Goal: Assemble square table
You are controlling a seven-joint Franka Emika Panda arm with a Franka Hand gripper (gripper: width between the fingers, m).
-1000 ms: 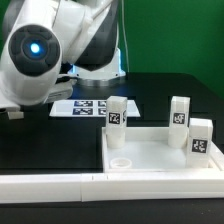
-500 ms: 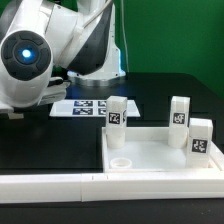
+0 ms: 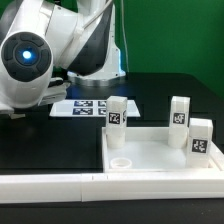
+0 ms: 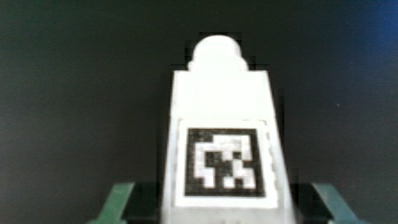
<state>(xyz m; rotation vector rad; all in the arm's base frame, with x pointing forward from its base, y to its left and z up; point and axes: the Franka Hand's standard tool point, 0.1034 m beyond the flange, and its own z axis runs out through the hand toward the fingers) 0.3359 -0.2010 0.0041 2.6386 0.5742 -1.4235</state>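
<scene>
The white square tabletop [image 3: 160, 150] lies rim up at the exterior view's front right. Three white tagged legs stand upright in its corner sockets: one at the back left [image 3: 116, 113], one at the back right [image 3: 180, 112] and one at the front right [image 3: 200, 137]. The front left socket [image 3: 120, 160] holds nothing. In the wrist view a fourth white leg [image 4: 222, 130] with a black-white tag lies on the dark table between my gripper's [image 4: 226, 208] green fingers [image 4: 125, 202]. Dark finger pads press on both sides of it. In the exterior view the arm hides the gripper.
The marker board [image 3: 82, 106] lies flat behind the tabletop. A long white bar [image 3: 60, 184] runs along the front edge. The arm's big white body [image 3: 40, 55] fills the exterior view's upper left.
The arm's body has swung a little toward the exterior view's left from one second ago, then held still. The tabletop and its three legs have not moved.
</scene>
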